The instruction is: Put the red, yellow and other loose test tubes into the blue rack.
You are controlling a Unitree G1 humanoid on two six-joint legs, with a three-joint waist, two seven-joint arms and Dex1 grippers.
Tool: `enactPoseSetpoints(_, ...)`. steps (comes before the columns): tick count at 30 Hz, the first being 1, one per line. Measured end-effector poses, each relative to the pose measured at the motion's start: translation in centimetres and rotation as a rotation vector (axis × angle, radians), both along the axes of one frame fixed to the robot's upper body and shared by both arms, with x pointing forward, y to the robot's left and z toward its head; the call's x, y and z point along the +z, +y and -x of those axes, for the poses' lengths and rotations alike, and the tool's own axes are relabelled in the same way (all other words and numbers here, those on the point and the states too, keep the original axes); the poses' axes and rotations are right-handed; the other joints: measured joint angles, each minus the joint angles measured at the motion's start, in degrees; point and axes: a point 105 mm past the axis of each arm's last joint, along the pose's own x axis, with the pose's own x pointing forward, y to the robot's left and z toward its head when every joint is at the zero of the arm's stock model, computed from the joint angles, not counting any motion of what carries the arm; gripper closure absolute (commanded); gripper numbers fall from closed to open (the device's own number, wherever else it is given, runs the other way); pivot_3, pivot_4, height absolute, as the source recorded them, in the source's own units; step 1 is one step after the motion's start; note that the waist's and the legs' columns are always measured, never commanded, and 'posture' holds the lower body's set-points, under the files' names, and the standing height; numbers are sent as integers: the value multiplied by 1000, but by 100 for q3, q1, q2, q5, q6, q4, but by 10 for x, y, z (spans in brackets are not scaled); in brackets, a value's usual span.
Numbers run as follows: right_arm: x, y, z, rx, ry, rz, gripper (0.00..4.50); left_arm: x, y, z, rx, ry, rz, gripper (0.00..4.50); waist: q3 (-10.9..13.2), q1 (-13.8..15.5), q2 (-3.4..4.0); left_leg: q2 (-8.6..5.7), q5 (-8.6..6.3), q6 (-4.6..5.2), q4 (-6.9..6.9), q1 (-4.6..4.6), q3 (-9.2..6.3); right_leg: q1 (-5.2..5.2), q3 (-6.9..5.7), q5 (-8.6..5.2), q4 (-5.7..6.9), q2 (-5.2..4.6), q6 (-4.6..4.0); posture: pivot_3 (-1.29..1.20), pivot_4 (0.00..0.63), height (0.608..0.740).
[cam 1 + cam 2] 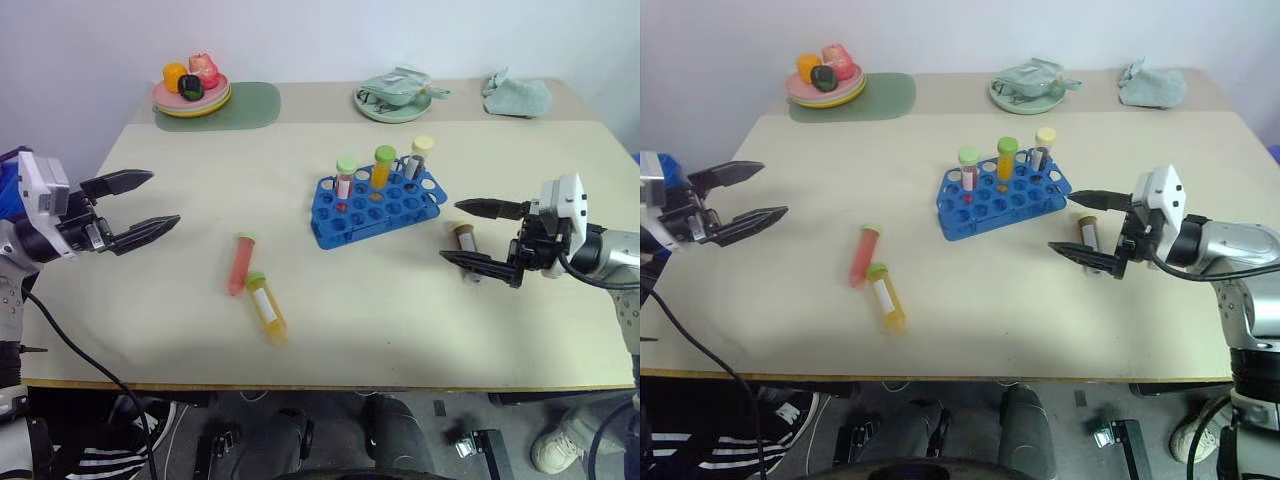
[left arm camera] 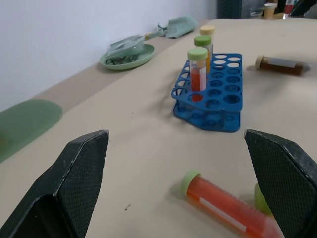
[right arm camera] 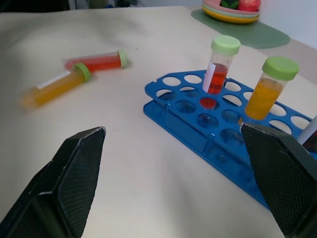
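— Nearest me, what's lying on the worktop (image 1: 420,320)?

— Yellow tube (image 1: 266,304), flat on its side, with the red tube (image 1: 241,263) just beside it at the cap end; I'm seeing both well left of the rack (image 1: 378,206).

— And the rack?

— It's sitting mid-worktop, carrying three upright tubes along its far row. The brown tube (image 1: 464,241) is lying just right of it.

— End effectors?

— I'm holding the left end effector (image 1: 143,207) spread wide, empty, hovering at the left edge. The right end effector (image 1: 475,234) is also gaping, empty, its fingers straddling the brown tube's spot; I'm unable to tell whether they're touching it.
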Motion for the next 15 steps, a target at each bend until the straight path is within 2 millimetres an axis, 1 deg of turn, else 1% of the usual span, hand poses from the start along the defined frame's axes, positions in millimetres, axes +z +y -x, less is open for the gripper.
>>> enactPoseSetpoints(6,9,-6,1,-53,4,14,46,-7,-6,-3,-21,13,28,0,1,10,-1,7,-3,3,-5,6,21,0,12,1,-2,6,1,0,150,740)
enactPoseSetpoints(10,7,-10,-3,-108,33,11,46,-6,-16,-7,-52,8,29,0,1,12,-1,11,-4,4,-5,6,30,0,17,2,-3,8,3,0,150,740)
enactPoseSetpoints(12,2,-15,-7,-158,73,48,46,-5,-19,-9,-60,5,27,0,1,6,-1,12,-4,6,-5,8,37,-3,25,3,-2,9,3,0,150,740)
enactPoseSetpoints(15,-3,-20,-21,-251,91,107,46,-6,-22,-9,-70,6,18,0,1,-4,-1,21,-6,3,-12,14,50,-5,36,3,-2,19,4,0,150,740)
